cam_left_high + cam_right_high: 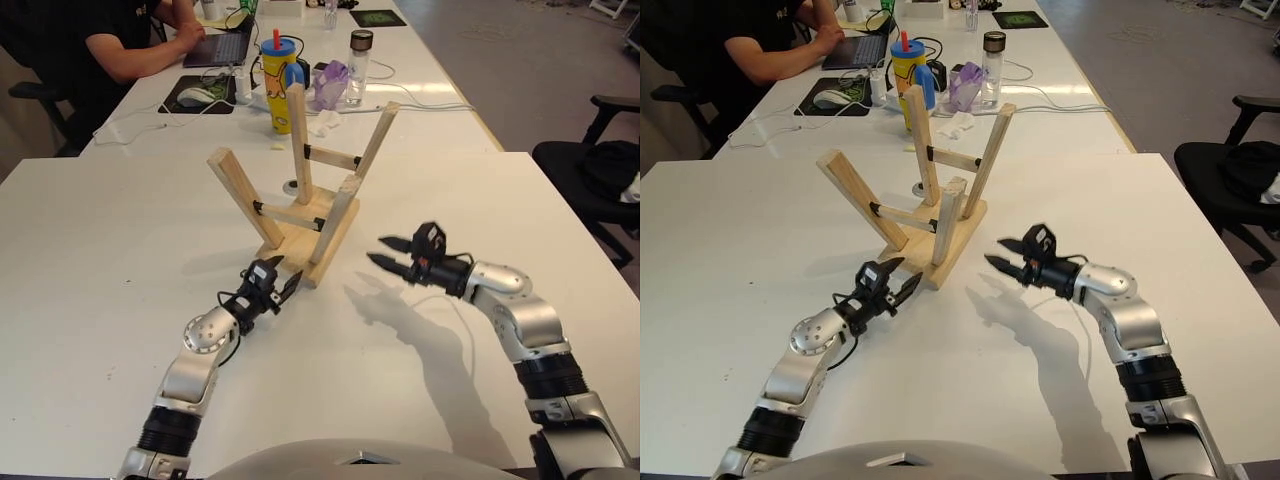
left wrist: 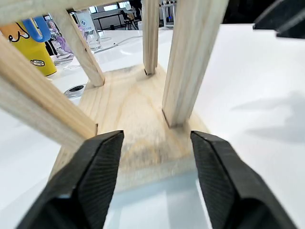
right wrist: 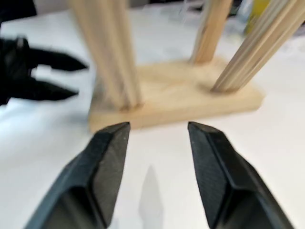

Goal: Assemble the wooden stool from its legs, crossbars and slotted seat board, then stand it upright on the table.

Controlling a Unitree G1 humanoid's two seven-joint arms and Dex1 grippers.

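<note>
The wooden stool (image 1: 300,195) rests upside down on its seat board (image 1: 318,243) at mid-table, legs splayed upward and joined by crossbars (image 1: 332,157). My left gripper (image 1: 279,279) is open at the near left end of the seat board (image 2: 138,124), just short of touching it. To the right of the board, my right gripper (image 1: 385,252) is open and hovers a little above the table, pointing at the stool (image 3: 176,98). The left gripper (image 3: 38,71) appears to the left of the board in the right wrist view.
On the white table (image 1: 90,290) behind the stool stand a yellow cup (image 1: 281,85), a clear bottle (image 1: 358,65) and a purple bag (image 1: 330,83). A person works on a laptop (image 1: 220,45) at far left. A black chair (image 1: 600,160) stands at the right.
</note>
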